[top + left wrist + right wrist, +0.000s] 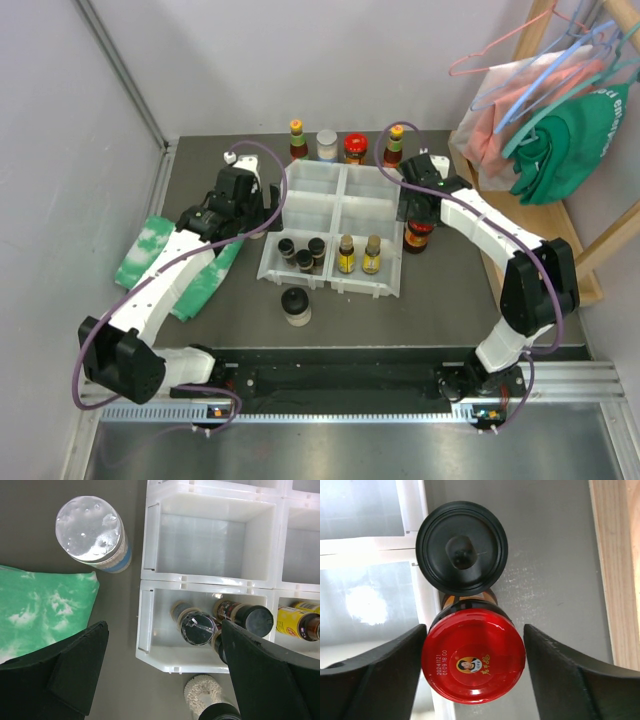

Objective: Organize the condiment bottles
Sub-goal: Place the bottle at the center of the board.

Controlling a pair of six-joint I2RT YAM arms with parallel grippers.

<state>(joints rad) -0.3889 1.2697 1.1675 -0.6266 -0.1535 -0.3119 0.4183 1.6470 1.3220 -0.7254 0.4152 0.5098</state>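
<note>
Nearest the arm bases, a black-capped jar (296,305) stands alone on the table (440,300), just in front of the white tray (312,197). A green-white cloth (150,255) lies to the left, partly under the left arm. In the tray's near-left compartment stand three small dark jars (302,252), and the near-right one holds two yellow-labelled bottles (346,258); the two far compartments hold nothing. The left gripper (163,625) hovers over the tray's left edge with its fingers spread wide and nothing between them, and a clear pale-lidded jar (92,532) stands on the table just left of the tray. Right of the tray, the right gripper (475,627) straddles a red-lidded jar (474,655). Its fingers sit close against both sides of the lid, though I cannot tell whether they are pressing it. A black-capped bottle (462,547) stands just beyond that jar. Along the back wall stand a yellow-green-capped bottle (298,138), a white-lidded jar (327,145), a far red-lidded jar (355,148) and a second sauce bottle (396,143).
</note>
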